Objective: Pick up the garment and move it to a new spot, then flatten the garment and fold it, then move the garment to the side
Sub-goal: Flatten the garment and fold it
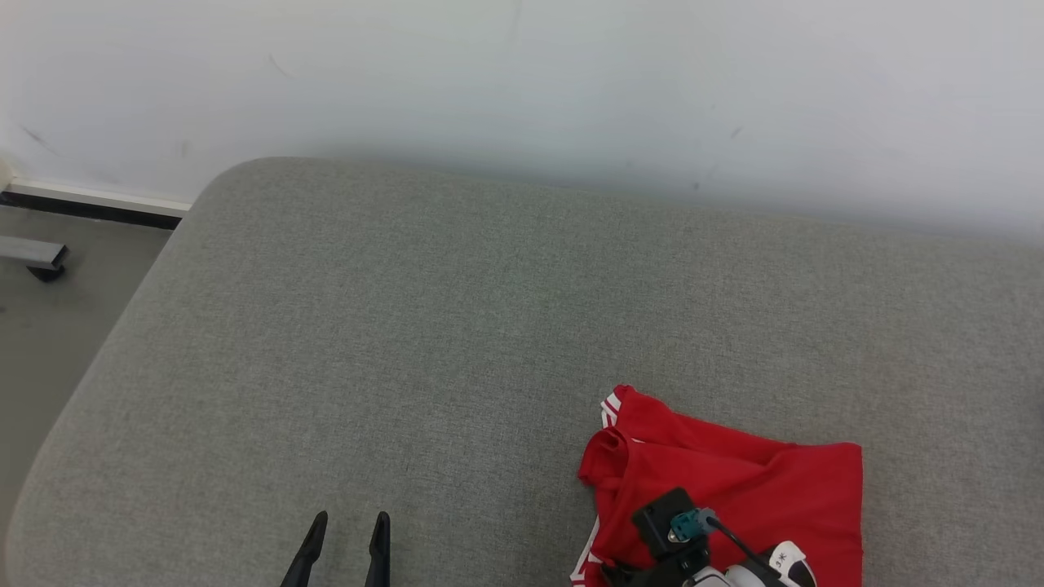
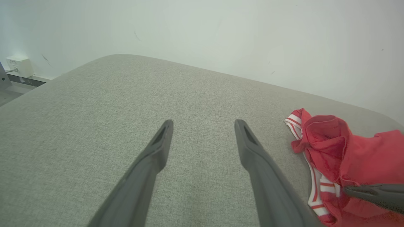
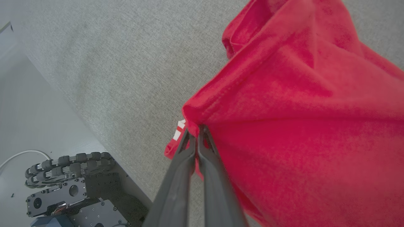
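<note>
Your right gripper [image 3: 196,130] is pinched tight on a hem of the red garment [image 1: 734,477], which lies bunched near the cushion's [image 1: 408,326] front edge toward its right side. Your left gripper [image 1: 351,518] hangs wide, holding nothing. This looks like the pick-up step. Next, open your right gripper and let go of the cloth.

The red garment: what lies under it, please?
The red garment lies crumpled on the grey cushioned surface. The right gripper pinches its edge shut. Whether anything else is below the cloth is hidden by its folds.
</note>
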### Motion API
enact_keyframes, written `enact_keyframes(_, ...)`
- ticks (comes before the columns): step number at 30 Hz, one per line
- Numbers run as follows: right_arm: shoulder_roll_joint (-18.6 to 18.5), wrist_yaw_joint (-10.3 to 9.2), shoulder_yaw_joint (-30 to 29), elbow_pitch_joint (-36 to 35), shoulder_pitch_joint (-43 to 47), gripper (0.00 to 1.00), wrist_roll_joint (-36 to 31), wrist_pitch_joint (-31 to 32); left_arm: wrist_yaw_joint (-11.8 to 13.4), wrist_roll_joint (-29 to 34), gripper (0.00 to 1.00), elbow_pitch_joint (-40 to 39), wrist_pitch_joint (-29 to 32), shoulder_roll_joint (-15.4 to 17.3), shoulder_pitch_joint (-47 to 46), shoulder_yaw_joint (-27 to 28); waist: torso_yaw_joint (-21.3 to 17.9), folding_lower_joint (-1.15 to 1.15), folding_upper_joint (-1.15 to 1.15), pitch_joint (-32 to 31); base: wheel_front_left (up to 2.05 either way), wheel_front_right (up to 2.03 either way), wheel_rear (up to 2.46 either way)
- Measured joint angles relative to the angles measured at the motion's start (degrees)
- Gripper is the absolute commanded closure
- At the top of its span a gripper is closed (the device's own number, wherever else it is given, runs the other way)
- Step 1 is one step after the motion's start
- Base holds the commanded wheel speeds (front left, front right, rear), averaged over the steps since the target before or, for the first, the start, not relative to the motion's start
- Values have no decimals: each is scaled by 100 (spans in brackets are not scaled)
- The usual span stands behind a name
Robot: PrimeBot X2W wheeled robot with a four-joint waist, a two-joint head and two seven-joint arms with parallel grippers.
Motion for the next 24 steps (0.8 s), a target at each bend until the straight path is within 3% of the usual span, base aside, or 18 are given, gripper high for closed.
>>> enact_keyframes(5, 0, 0, 109, 414, -140, 99, -2, -218, 0, -2, 0, 0, 0, 0, -4, 5, 19, 0, 0, 26, 0, 0, 0)
enact_keyframes(6, 0, 0, 112, 464, -167, 55, 9, -265, 0, -3, 0, 0, 0, 0, -6, 2, 20, 0, 0, 32, 0, 0, 0)
enact_keyframes(7, -1, 0, 121, 499, -185, 0, 77, -333, 0, -4, 0, 0, 0, 0, -9, 3, 21, 0, 0, 35, 0, 0, 0)
enact_keyframes(14, 2, 0, 59, 37, -320, 0, 523, -554, 0, -5, 0, -7, 0, 0, -5, 22, -1, 0, 0, 14, 0, 0, 0)
enact_keyframes(20, 2, 0, -679, -644, -389, 0, 570, -808, 0, -5, 0, -13, -1, 0, 12, 70, -70, 0, 0, -61, 0, 0, 0)
enact_keyframes(24, -1, 0, -1124, -463, -424, 0, 303, -761, 0, -5, 0, -13, 0, 0, 12, 34, -102, 0, 0, -99, 0, 0, 0)
